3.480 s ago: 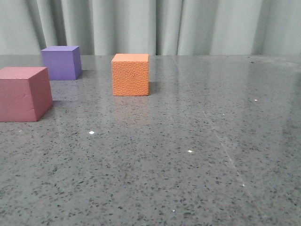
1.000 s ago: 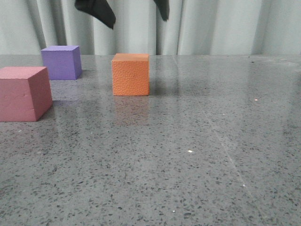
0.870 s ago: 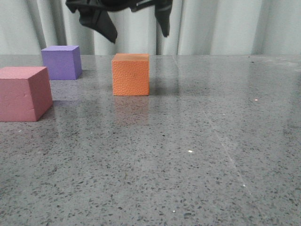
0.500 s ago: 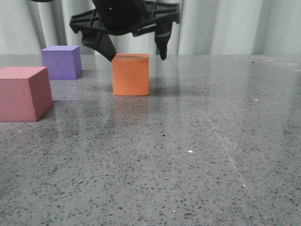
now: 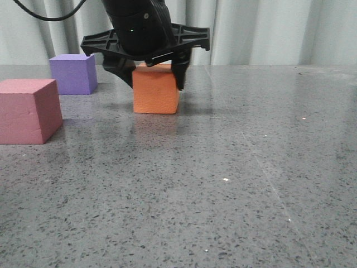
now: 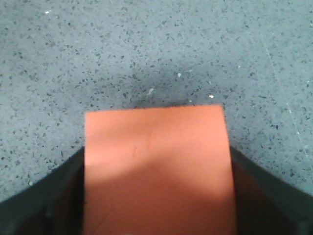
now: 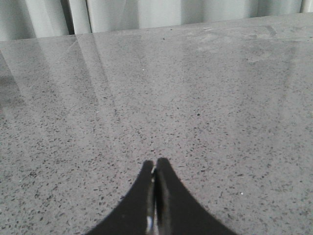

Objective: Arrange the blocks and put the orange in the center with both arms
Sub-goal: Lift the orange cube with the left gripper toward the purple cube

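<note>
The orange cube [image 5: 156, 96] stands on the grey table, left of the middle and towards the back. My left gripper [image 5: 153, 79] has come down over it from above, one finger against each side, and the cube rests on the table. In the left wrist view the cube [image 6: 155, 161] fills the space between the black fingers [image 6: 58, 200]. The pinkish-red cube [image 5: 28, 110] sits at the left edge, nearer the front. The purple cube [image 5: 71, 73] sits behind it at the back left. My right gripper [image 7: 155, 165] is shut and empty over bare table and does not show in the front view.
The speckled grey table [image 5: 234, 178] stretches to the front and right of the cubes. A pale curtain [image 5: 268, 30] hangs behind the table's far edge. A black cable [image 5: 50, 17] runs from the left arm at the top left.
My left gripper came down from above the orange cube, and its fingers now flank and press the cube's sides. The pinkish-red and purple cubes have not moved.
</note>
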